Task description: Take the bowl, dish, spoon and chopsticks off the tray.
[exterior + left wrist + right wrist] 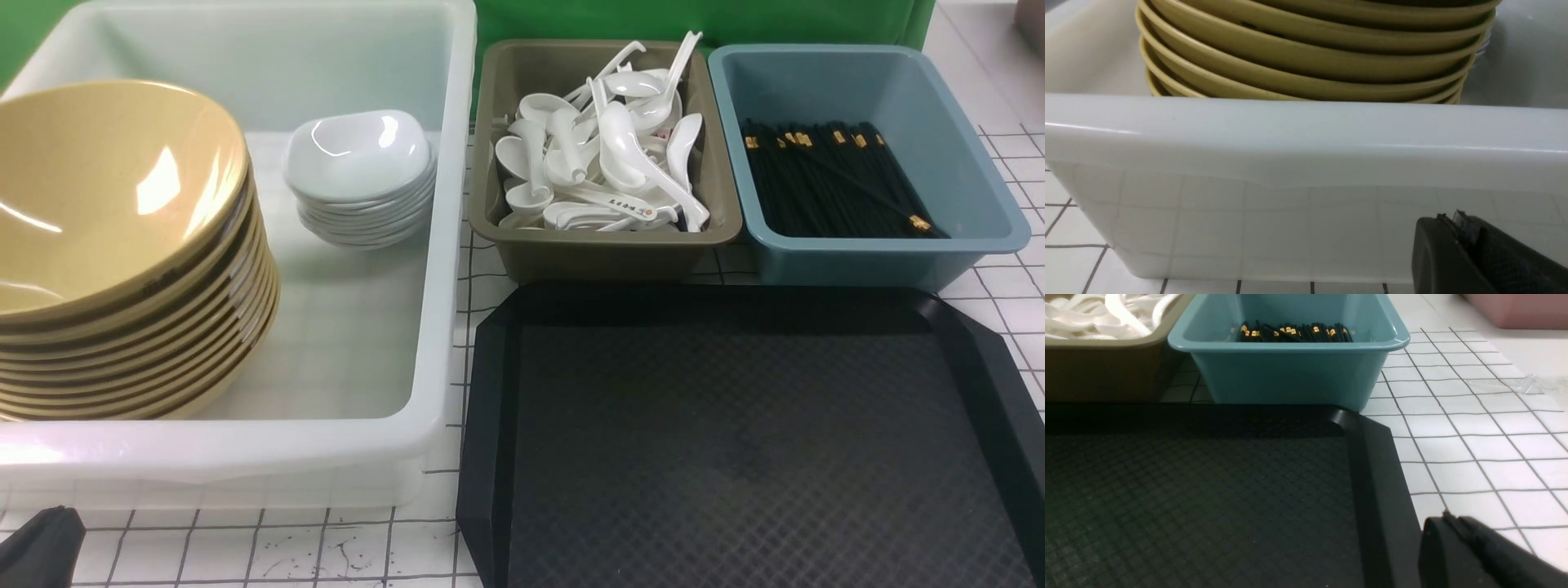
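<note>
Since the tray (735, 441) looks bare, the clearing seems done. Bowls (122, 245) and dishes (359, 163) sit in the white tub (445, 245), spoons (604, 155) and chopsticks (833, 175) in bins by the table's far edge. Both arms' fingers (1457, 228) are closed, holding nothing, with nothing left to grab.

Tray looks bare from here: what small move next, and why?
Probably none beyond keeping both arms parked. The tray carries nothing; the bowls and dishes sit stacked in the white tub, spoons in the brown bin, chopsticks in the blue bin.
</note>
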